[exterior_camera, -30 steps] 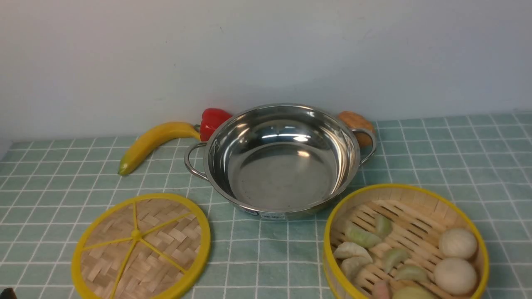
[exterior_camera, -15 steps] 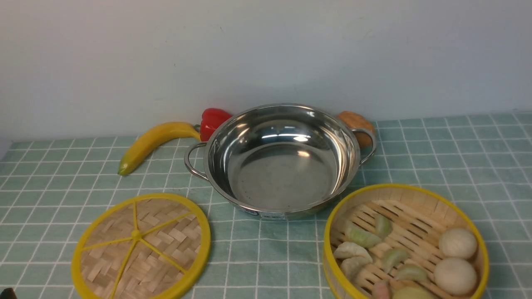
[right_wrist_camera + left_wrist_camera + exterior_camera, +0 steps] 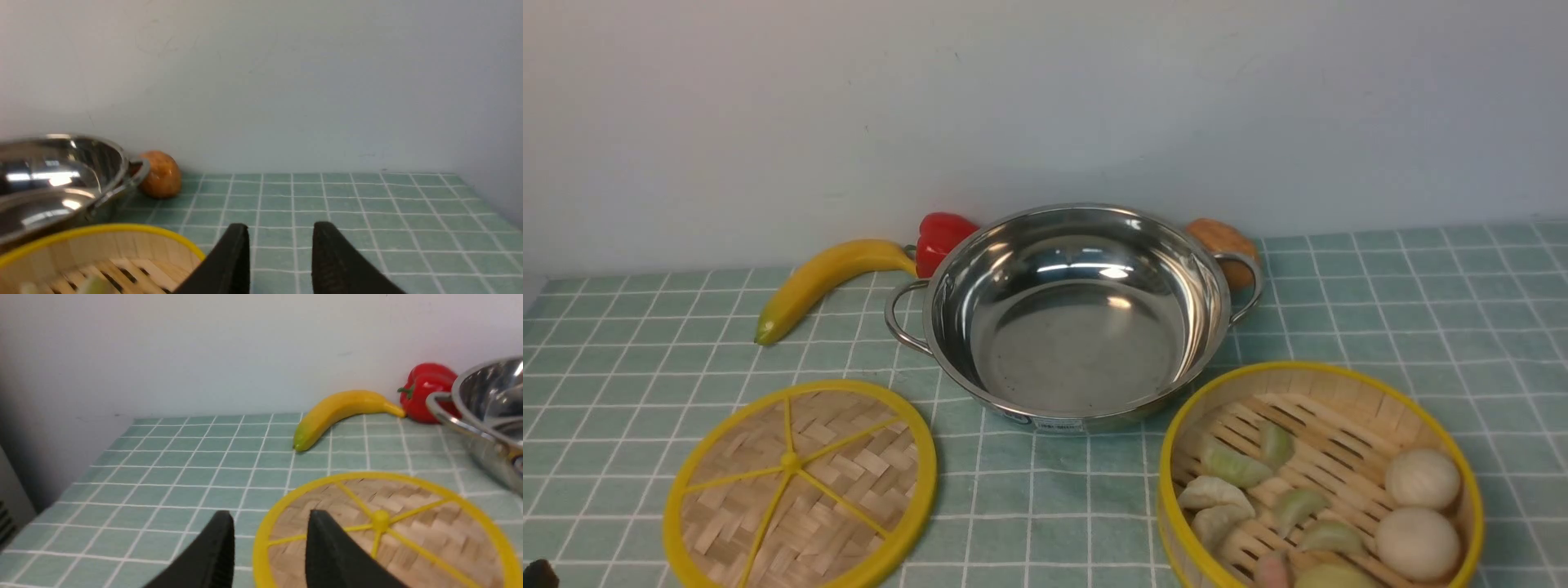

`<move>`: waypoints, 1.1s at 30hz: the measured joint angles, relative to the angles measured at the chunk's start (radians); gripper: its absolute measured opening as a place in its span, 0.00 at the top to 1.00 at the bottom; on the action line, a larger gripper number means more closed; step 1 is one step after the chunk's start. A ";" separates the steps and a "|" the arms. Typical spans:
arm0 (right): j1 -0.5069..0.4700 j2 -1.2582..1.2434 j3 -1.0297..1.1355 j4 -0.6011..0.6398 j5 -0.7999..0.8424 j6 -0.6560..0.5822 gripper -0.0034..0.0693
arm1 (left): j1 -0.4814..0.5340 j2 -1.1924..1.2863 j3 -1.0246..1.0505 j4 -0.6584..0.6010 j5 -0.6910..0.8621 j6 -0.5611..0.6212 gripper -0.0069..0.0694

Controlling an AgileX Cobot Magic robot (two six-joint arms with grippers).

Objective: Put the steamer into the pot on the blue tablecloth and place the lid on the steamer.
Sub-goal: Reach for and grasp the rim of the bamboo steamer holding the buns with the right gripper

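The pot [image 3: 1078, 359] sits centre frame in the front view, upright on the checked cloth [image 3: 1421, 302], and its steel bowl holds only reflections. Its two loop handles point out to either side. There's a small label on the near wall, too small to read.

Lower right, the steamer [image 3: 1307, 388] stands on the cloth just beside the pot, and I can't tell whether the rims touch. The frame's bottom edge cuts off its near side. Inside it are pale and green dumplings [image 3: 1233, 469] on the slats and two round white buns [image 3: 1421, 478]. A pink piece at the very bottom is half out of shot.

Lower left, the lid [image 3: 792, 482] lies flat on the cloth, spokes up, clear of the pot, with its near rim clipped by the frame.

Behind the pot, a banana [image 3: 825, 273] lies upper left. A red pepper [image 3: 941, 237] peeks over the rim, mostly hidden. A brown lump [image 3: 1225, 245] shows behind the right handle, also part covered, and I can't say what it is.

A dark scrap [image 3: 539, 576] shows in the bottom-left corner, too little of it to name.

Over to the wrist cameras. The left gripper [image 3: 270, 516] hangs above the cloth at the lid's rim, jaws parted, nothing between them. The right gripper [image 3: 281, 226] hangs just beside the steamer's rim, jaws likewise apart and holding nothing. Both grippers' lower parts run out of shot.
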 joint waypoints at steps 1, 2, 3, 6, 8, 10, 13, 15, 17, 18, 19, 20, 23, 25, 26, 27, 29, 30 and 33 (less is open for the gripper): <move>0.000 0.000 0.000 0.044 -0.008 0.019 0.62 | 0.000 0.000 0.000 -0.047 -0.014 -0.024 0.59; 0.000 0.000 0.000 0.145 -0.026 0.074 0.62 | 0.000 0.000 0.000 -0.139 -0.034 -0.064 0.59; 0.000 0.000 0.000 0.211 -0.035 0.125 0.62 | 0.000 0.000 0.000 -0.196 -0.040 -0.099 0.59; 0.000 0.000 0.000 0.465 -0.055 0.269 0.62 | 0.000 0.000 0.000 -0.399 -0.047 -0.170 0.59; 0.000 0.000 0.000 0.537 -0.056 0.307 0.62 | 0.000 0.000 0.000 -0.449 -0.048 -0.180 0.59; 0.000 0.000 0.000 0.649 -0.058 0.357 0.62 | 0.000 0.000 0.000 -0.512 -0.062 -0.187 0.59; 0.000 0.000 0.000 0.730 -0.079 0.391 0.62 | 0.000 0.000 0.000 -0.571 -0.092 -0.187 0.59; 0.000 0.000 0.000 0.742 -0.096 0.396 0.62 | 0.000 0.000 0.000 -0.578 -0.099 -0.187 0.59; 0.000 0.000 0.000 0.757 -0.117 0.404 0.62 | 0.000 0.000 0.000 -0.580 -0.128 -0.187 0.59; 0.000 0.000 0.000 0.764 -0.126 0.407 0.62 | 0.000 0.000 0.000 -0.580 -0.145 -0.187 0.59; 0.000 0.000 0.000 0.769 -0.132 0.410 0.62 | 0.000 0.000 0.000 -0.581 -0.161 -0.187 0.59; 0.000 0.000 0.000 0.771 -0.137 0.410 0.62 | 0.000 0.000 0.000 -0.581 -0.179 -0.187 0.59; 0.000 0.000 0.000 0.771 -0.138 0.410 0.62 | 0.000 0.000 0.000 -0.581 -0.222 -0.187 0.59; 0.000 0.000 0.000 0.775 -0.142 0.413 0.62 | 0.000 0.000 0.000 -0.583 -0.288 -0.192 0.59; 0.000 0.000 0.000 0.779 -0.150 0.418 0.62 | 0.000 0.000 0.000 -0.584 -0.325 -0.206 0.59; 0.000 0.000 0.000 0.779 -0.155 0.420 0.62 | 0.000 0.000 0.000 -0.584 -0.334 -0.206 0.59; 0.000 0.000 -0.018 0.783 -0.184 0.428 0.62 | 0.000 0.000 -0.007 -0.576 -0.456 -0.254 0.59; 0.000 0.000 -0.038 0.780 -0.201 0.428 0.62 | 0.000 0.000 -0.017 -0.565 -0.500 -0.264 0.59; 0.000 -0.001 -0.171 0.705 -0.289 0.397 0.62 | 0.000 0.004 -0.108 -0.443 -0.660 -0.271 0.59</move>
